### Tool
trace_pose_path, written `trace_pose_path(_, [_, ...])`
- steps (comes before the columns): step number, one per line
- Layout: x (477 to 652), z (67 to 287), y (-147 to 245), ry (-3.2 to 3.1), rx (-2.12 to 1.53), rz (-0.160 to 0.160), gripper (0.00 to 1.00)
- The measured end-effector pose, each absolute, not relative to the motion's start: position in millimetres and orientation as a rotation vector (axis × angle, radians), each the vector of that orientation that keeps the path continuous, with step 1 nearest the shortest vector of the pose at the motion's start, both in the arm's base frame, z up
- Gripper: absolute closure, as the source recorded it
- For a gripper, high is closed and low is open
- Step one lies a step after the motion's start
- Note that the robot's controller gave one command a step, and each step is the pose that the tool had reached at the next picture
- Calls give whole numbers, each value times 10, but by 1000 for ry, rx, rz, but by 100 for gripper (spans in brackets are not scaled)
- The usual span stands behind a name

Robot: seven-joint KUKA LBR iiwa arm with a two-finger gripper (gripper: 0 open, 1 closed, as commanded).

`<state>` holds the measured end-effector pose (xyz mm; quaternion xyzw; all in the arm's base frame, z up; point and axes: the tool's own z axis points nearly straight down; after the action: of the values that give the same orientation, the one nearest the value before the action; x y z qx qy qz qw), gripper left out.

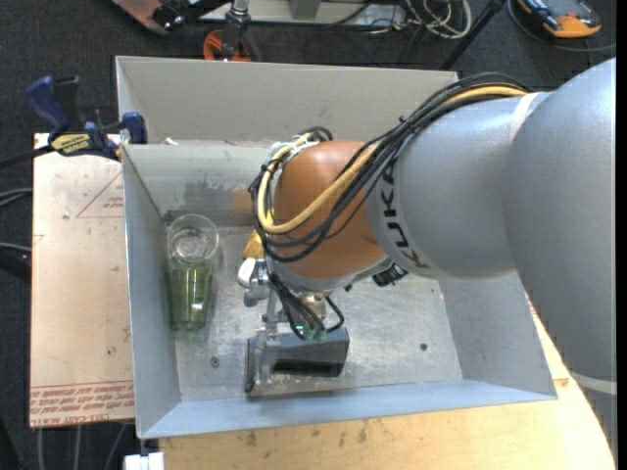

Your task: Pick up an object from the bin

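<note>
The grey metal bin (145, 292) fills the middle of the frame. On the left of its floor a clear drinking cup (191, 272) with a greenish tint lies on its side, its open mouth toward the upper edge. It is the only loose thing plainly seen. To its right, at lower centre, the claw (294, 360) sits low near the bin's front wall, apart from the cup. Whether it is released or clenched cannot be told. Above it are the orange wrist cover (318, 199) and looped cables, then the grey arm (509, 184) entering from the right.
</note>
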<state>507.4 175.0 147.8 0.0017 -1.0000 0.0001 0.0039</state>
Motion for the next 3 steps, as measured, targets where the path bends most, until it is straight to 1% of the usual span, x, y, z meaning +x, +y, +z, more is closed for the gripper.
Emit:
trace_pose_path(1, [5096, 1518, 1742, -3141, 0, -2, 0])
trace_pose_path(2, [4917, 925, 1379, -3139, 179, -2, 0])
trace_pose_path(3, [4865, 1070, 1283, -3130, 288, -2, 0])
